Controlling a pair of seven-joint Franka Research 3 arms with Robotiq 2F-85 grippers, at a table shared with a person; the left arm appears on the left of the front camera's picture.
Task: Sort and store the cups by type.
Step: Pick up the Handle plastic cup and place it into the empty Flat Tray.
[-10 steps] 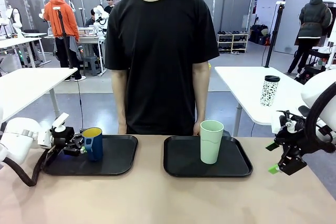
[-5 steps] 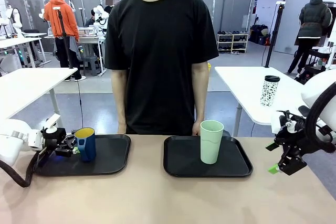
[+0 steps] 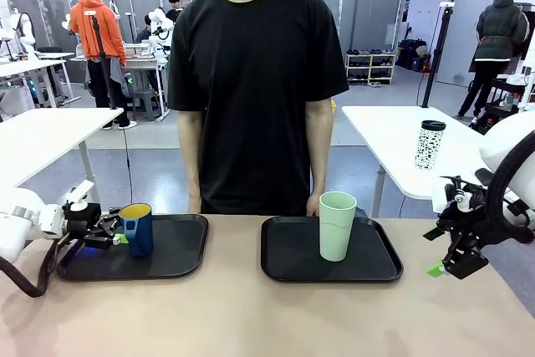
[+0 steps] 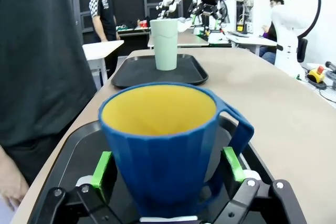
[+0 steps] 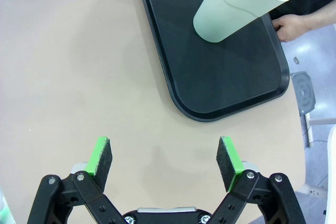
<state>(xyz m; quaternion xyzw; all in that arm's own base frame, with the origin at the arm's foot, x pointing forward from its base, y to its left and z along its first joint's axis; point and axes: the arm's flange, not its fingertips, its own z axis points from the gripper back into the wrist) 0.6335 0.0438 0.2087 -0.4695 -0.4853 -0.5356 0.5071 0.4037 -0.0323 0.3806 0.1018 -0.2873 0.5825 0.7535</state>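
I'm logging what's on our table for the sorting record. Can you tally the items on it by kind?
Mugs with handle: 1, the dark-blue mug on the left tray
Handleless tumblers: 1, the mint-green tumbler on the right tray
Black trays: 2
Total: 4

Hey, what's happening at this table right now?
The left gripper sits open around the dark-blue mug, which stands on the left black tray. The mint-green tumbler stands upright on the right black tray. The right gripper hangs open above bare table, holding nothing. A person stands at the far side.
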